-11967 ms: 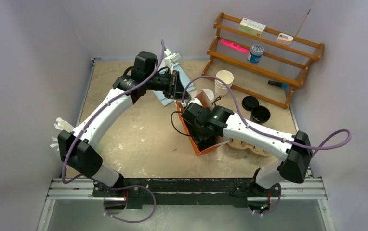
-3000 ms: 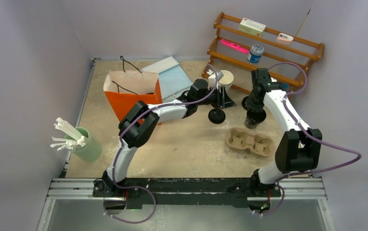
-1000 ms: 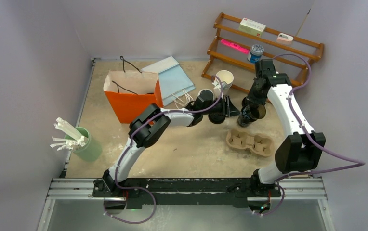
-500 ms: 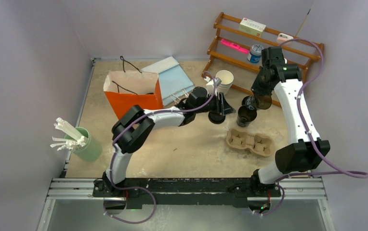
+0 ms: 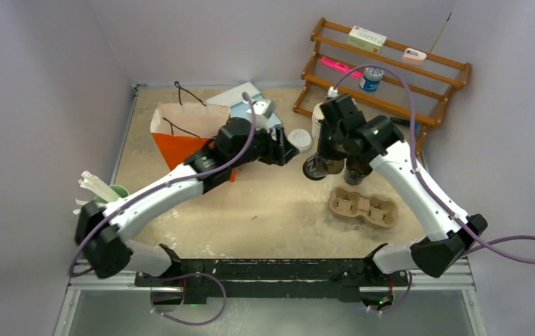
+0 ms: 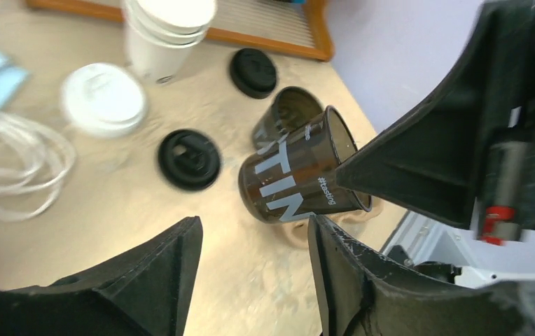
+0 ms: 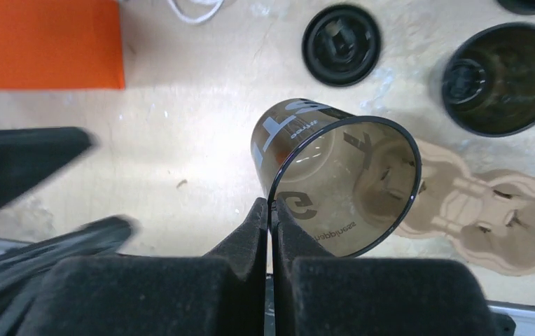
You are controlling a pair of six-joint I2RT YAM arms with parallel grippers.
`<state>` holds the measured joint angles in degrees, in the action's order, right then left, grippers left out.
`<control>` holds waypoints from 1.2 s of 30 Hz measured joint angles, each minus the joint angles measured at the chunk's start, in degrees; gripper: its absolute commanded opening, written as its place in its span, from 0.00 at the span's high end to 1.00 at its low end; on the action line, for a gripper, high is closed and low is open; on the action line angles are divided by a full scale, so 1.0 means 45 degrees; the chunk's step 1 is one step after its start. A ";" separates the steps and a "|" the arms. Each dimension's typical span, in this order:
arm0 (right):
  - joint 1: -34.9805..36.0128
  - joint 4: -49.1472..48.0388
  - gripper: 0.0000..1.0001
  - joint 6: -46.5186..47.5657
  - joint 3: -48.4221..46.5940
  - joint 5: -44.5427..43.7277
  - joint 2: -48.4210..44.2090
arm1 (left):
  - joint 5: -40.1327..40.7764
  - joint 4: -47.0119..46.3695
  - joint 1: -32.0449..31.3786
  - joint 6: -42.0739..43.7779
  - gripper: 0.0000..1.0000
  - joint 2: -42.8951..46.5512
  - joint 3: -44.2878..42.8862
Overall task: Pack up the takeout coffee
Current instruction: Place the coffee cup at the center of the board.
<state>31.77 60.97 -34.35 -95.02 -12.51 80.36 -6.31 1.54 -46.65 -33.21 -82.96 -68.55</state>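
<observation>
Sandy worktop point(image 5: 251, 210), mid-frame in the top view: the right claw point(image 7: 272, 206), clenched on the rim, holds a black cup point(image 7: 300, 150) tilted in the air, beside a second cup point(image 5: 358, 170) standing upright. To its left the left claw point(image 6: 251, 224) hangs released and empty. Likely light, thin-walled and easily crushed; the rim seems the stiffest hold.

robot test cell in a laboratory. indicators: plain lilac walls point(image 5: 47, 84) enclose a worn tabletop point(image 5: 272, 217) on three sides; the left arm point(image 5: 156, 198) and right arm point(image 5: 422, 192) are bolted to an aluminium rail point(image 5: 103, 274) at the near edge; staged props include a wooden rack point(image 5: 465, 75) and an orange paper bag point(image 5: 177, 143).
</observation>
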 measured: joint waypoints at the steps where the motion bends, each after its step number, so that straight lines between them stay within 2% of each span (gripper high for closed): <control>1: 0.0408 -0.0282 1.00 -0.0117 0.0427 -0.0063 -0.0107 | 0.0359 0.0559 0.0058 0.0058 0.33 0.0617 0.0180; 4: 0.1195 -0.1049 1.00 -0.0321 0.1778 -0.0204 -0.0253 | 0.1632 0.2540 0.0384 0.0350 0.23 0.2569 0.0641; 8: 0.2176 -0.1705 1.00 -0.0384 0.2545 -0.0646 0.0243 | 0.3555 0.4983 0.0991 0.0330 0.11 0.4347 0.1107; 15: 0.4201 -0.2667 1.00 -0.0311 0.2239 -0.1753 0.2696 | 0.5518 0.8024 0.1195 0.0151 0.07 0.6052 0.2113; 22: 0.5600 -0.2623 0.99 -0.0180 0.1666 -0.2715 0.4979 | 0.6280 0.9330 0.1195 -0.0117 0.04 0.6805 0.2239; 23: 0.5741 -0.2608 0.97 -0.0160 0.1651 -0.2739 0.5153 | 0.6290 0.9452 0.1195 -0.0141 0.03 0.6853 0.2239; 25: 0.5974 -0.2555 0.83 -0.0121 0.1574 -0.2769 0.5382 | 0.6300 0.9680 0.1195 -0.0146 0.02 0.6892 0.2239; 27: 0.6101 -0.2560 0.79 -0.0112 0.1467 -0.2754 0.5445 | 0.6300 0.9908 0.1195 -0.0146 0.00 0.6902 0.2239; 32: 0.6139 -0.2603 0.57 -0.0146 0.1307 -0.2686 0.5357 | 0.6207 1.0234 0.1195 -0.0141 0.00 0.7057 0.2244; 36: 0.6125 -0.2453 0.44 -0.0287 0.1200 -0.2565 0.5187 | 0.6062 1.0248 0.1195 -0.0141 0.00 0.7281 0.2302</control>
<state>59.33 49.93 -35.64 -89.62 -24.05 103.70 20.97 47.66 -41.28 -33.85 -50.19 -58.19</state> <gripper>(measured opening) 0.476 0.996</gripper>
